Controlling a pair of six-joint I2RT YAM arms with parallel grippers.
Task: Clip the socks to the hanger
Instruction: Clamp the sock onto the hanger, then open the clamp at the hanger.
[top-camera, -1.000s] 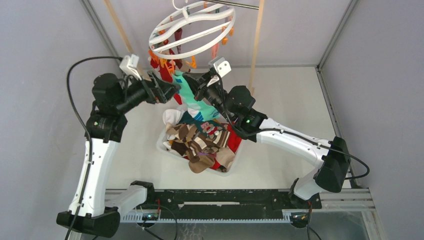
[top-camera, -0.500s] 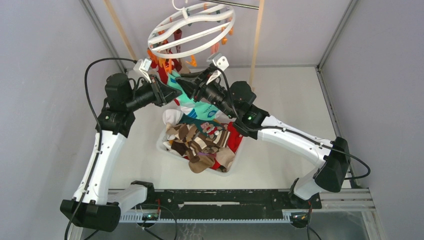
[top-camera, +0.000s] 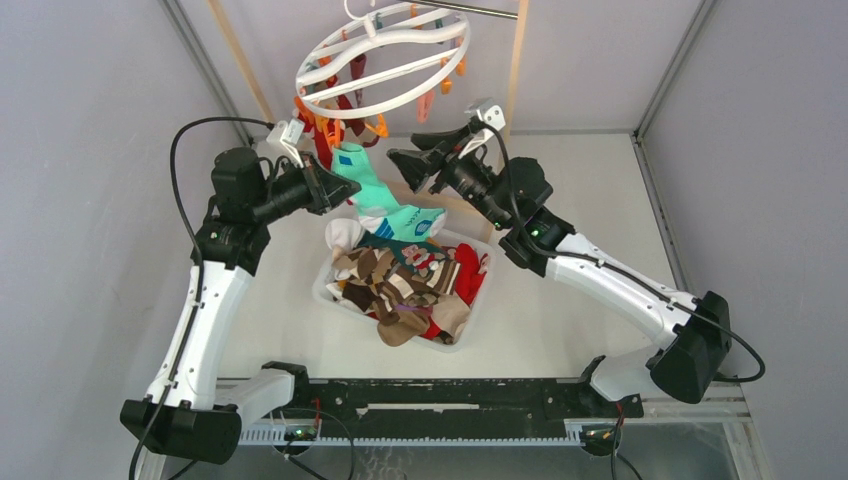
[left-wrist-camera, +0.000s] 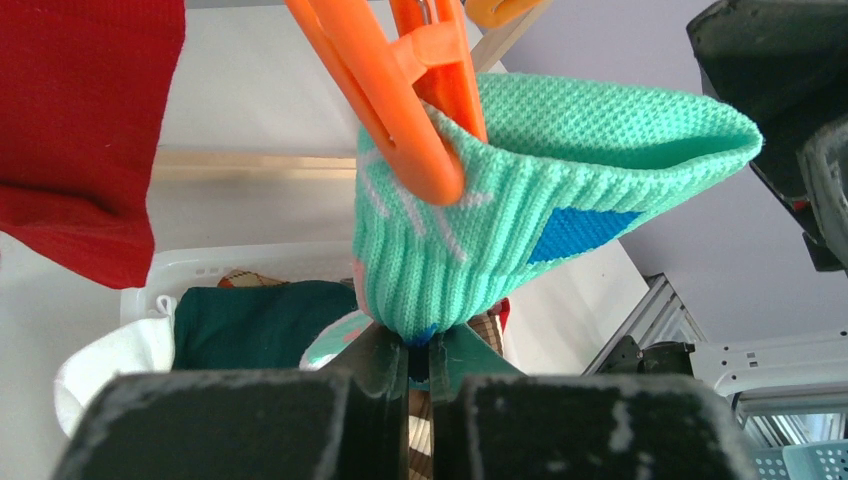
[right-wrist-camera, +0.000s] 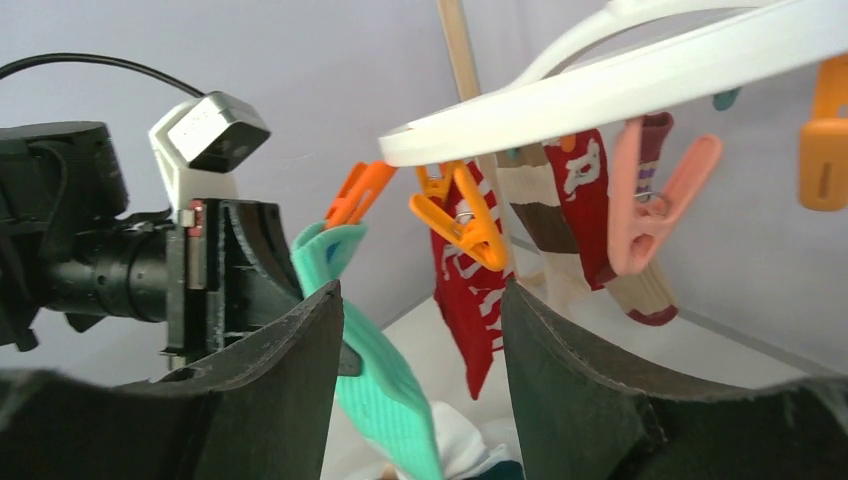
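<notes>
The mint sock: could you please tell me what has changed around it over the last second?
The right tool let go of the mint sock, opened and drew back to the right. The left tool closed on it below the orange peg. The hanger and the tub stayed put.

Pale grey walls, white tabletop, pale wooden poles behind.

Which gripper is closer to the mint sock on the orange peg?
Left. The left gripper is shut on the mint sock below the orange peg; the right gripper stands open beside it, not touching.
</notes>
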